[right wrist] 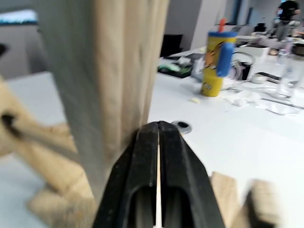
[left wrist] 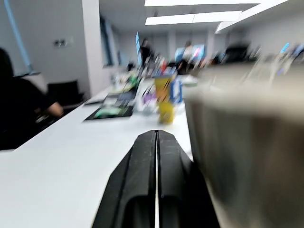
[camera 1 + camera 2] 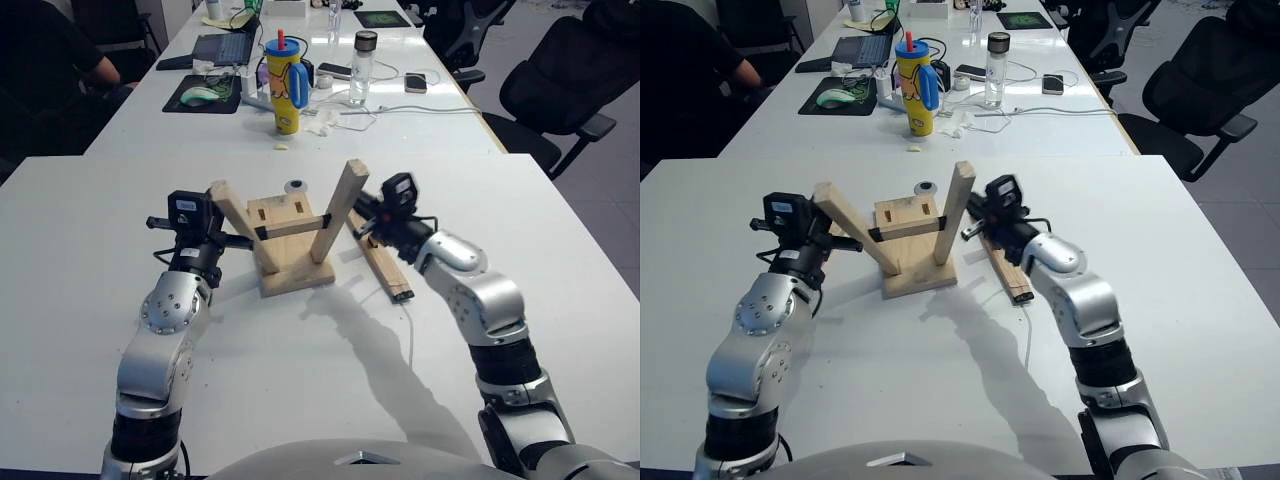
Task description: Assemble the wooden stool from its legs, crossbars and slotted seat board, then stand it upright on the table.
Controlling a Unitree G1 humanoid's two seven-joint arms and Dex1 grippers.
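Stool point(image 3: 287, 262) part-built, between left pincer point(image 3: 243, 241) and right pincer point(image 3: 358, 212); both closed.

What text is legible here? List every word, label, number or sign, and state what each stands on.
No text can be quoted as it reads.
White label on the left wrist's camera housing: print too small to read.
Yellow cup on the far table: a printed figure, any lettering too small to read.
Seat board and the other wooden parts: no markings to read.
Wrist views: background too blurred for any text.
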